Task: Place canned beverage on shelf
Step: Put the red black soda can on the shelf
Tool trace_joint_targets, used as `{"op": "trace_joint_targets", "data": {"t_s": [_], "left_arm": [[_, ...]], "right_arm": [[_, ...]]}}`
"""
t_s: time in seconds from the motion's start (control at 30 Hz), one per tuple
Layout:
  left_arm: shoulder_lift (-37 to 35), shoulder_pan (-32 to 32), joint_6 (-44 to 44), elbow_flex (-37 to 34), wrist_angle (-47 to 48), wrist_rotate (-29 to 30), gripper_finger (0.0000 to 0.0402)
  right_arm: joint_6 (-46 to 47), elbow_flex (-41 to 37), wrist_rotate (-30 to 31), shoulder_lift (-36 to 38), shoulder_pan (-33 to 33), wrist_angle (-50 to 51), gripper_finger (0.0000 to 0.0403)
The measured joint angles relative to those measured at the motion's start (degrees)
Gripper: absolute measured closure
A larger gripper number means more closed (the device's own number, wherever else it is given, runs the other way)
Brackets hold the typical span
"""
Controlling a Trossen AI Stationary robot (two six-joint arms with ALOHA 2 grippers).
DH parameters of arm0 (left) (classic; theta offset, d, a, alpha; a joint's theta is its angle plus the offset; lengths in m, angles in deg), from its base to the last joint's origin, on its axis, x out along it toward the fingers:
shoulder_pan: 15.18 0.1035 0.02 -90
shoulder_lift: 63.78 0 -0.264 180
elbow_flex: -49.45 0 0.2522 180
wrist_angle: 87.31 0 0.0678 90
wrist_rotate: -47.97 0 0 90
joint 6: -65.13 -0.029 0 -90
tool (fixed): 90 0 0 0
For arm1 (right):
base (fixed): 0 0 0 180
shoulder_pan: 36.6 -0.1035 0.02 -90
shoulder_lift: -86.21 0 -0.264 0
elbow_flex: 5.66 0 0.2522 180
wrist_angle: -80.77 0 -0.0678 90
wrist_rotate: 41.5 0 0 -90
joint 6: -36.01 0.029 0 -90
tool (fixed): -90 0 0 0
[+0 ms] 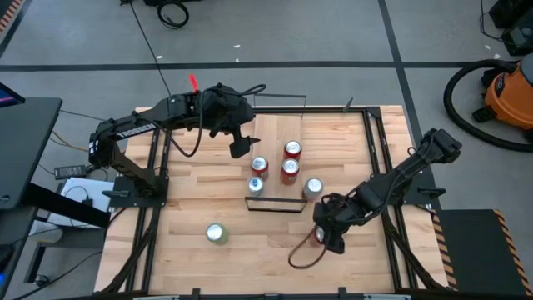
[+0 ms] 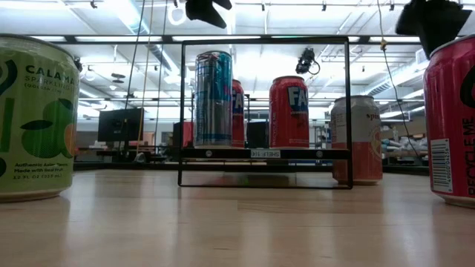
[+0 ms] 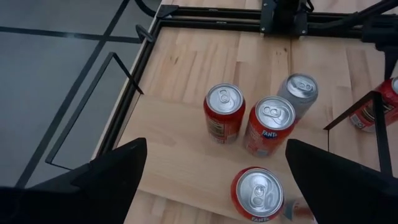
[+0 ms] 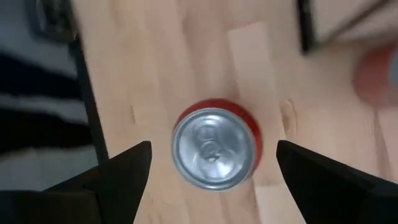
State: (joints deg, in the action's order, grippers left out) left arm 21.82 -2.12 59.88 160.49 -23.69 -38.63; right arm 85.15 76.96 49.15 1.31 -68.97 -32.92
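The shelf (image 1: 271,133) is a narrow light-wood board with black wire rails, standing mid-table. Several cans stand on it, among them a red Fanta can (image 3: 270,124) and a tall blue can (image 2: 214,96). A red can (image 4: 214,149) stands upright on the table near the right front; it also shows in the low view (image 2: 453,119). My right gripper (image 4: 213,146) is open above it, one finger on either side of its top, apart from it. My left gripper (image 1: 241,146) is open and empty, raised over the shelf's far left part.
A silver-topped pinkish can (image 1: 313,187) stands on the table just right of the shelf. A green can (image 1: 216,233) stands at the near left. Black frame rails (image 1: 376,142) run along the table's sides. Bare wood lies near the front edge.
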Motion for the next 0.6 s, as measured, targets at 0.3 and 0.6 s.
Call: {"op": "trace_joint_targets", "data": {"t_s": [0.3, 0.6], "left_arm": [[0.0, 0.0, 0.7, 0.0, -0.1, 0.0, 0.0006], [0.0, 0.0, 1.2, 0.0, 0.0, -0.6, 0.0006]], "right_arm": [[18.0, 0.5, 2.9, -2.5, -2.1, 0.8, 0.0046], [18.5, 8.0, 10.3, -9.5, -3.5, 9.3, 0.0046]]}}
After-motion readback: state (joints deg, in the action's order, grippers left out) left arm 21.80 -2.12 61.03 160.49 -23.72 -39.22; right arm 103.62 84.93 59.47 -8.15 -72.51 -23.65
